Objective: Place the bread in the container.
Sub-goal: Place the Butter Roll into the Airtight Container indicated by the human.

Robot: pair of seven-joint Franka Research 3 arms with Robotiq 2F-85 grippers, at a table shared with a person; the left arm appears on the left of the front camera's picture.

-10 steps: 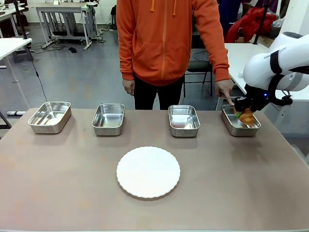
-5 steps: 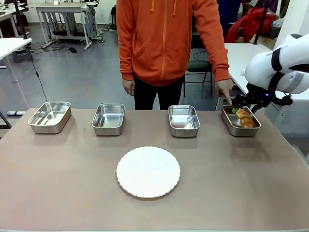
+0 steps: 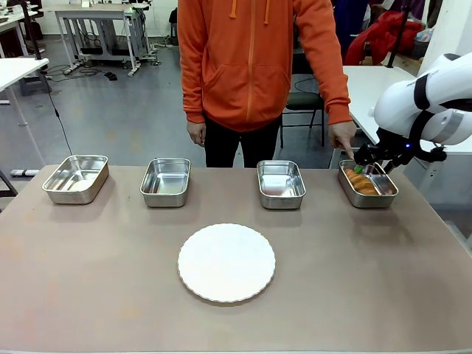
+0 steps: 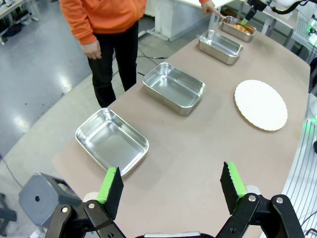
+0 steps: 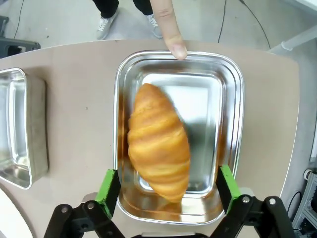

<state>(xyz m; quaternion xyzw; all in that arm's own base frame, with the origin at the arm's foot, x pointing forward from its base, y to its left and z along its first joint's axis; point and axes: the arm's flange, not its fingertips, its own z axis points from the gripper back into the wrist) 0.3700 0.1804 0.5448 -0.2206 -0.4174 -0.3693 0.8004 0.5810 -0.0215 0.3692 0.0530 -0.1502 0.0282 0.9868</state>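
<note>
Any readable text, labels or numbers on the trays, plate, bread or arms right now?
None can be read.
Right arm: a dark band with faint lettering, too small and blurred to read.
Container, bread, plate and the other trays: no print.
Left gripper and right gripper: no markings.

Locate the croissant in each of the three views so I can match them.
Front view: croissant in the rightmost tray.
Left wrist view: an orange patch in the farthest tray, top right.
Right wrist view: centre, lying in the tray.
Shared landmark: the person's finger on that tray's rim.
</note>
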